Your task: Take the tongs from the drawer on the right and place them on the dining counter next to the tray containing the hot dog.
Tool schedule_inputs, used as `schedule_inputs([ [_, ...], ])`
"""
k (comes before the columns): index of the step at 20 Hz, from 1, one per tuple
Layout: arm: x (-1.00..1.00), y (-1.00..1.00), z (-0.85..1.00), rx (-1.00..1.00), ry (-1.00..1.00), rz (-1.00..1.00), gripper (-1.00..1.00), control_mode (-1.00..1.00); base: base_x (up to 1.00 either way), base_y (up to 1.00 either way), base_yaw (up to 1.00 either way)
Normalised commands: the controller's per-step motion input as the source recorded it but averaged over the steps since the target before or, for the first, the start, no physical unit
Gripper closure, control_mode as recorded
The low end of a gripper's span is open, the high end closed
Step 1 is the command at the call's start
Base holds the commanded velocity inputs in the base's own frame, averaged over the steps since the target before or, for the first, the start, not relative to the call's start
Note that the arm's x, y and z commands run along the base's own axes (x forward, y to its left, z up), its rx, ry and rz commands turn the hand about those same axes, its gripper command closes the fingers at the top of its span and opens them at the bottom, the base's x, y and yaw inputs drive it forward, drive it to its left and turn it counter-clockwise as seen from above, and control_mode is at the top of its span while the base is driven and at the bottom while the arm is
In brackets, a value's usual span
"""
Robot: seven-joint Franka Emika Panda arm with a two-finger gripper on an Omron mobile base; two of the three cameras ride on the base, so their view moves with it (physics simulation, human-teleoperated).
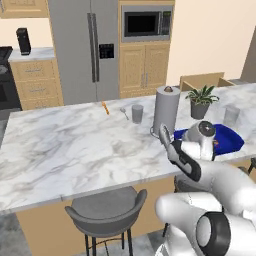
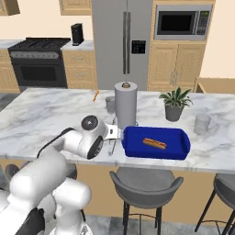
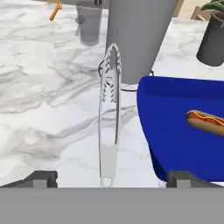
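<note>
The slim grey tongs [image 3: 109, 113] lie flat on the marble dining counter [image 3: 39, 113], just left of the blue tray [image 3: 175, 127] that holds the hot dog [image 3: 204, 121]. Their ridged ends point toward the paper-towel roll [image 3: 138, 35]. My gripper [image 3: 111, 179] hovers open over the tongs' hinge end, with both fingertips [image 3: 41, 178] well clear of the metal. From the base views the gripper [image 1: 167, 141] [image 2: 114, 134] sits low over the counter [image 1: 75, 145] beside the tray [image 1: 231, 141] [image 2: 156, 143]. The tan drawer [image 1: 201, 80] stands pulled out beyond the counter.
The paper-towel roll [image 1: 166, 107] stands right behind the tongs. A grey cup [image 1: 137, 113], a small spoon [image 1: 123, 112] and an orange stick [image 1: 105, 107] lie farther back. A potted plant [image 1: 201, 101] and a glass [image 1: 231, 115] stand behind the tray. Stools [image 1: 107, 212] line the near edge.
</note>
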Motion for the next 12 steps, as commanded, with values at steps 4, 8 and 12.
schedule_inputs([
  [4, -1.0, -0.1, -0.11, -0.04, -0.23, 0.0, -1.0, -1.0, 0.0, 0.0, 0.0],
  [8, -1.0, -0.09, 0.41, -0.01, -0.29, 0.05, -1.0, -1.0, 0.0, 0.0, 0.0],
  [12, -1.0, 0.02, 1.0, 0.0, -0.42, 0.08, -1.0, -1.0, 0.0, 0.0, 0.0],
])
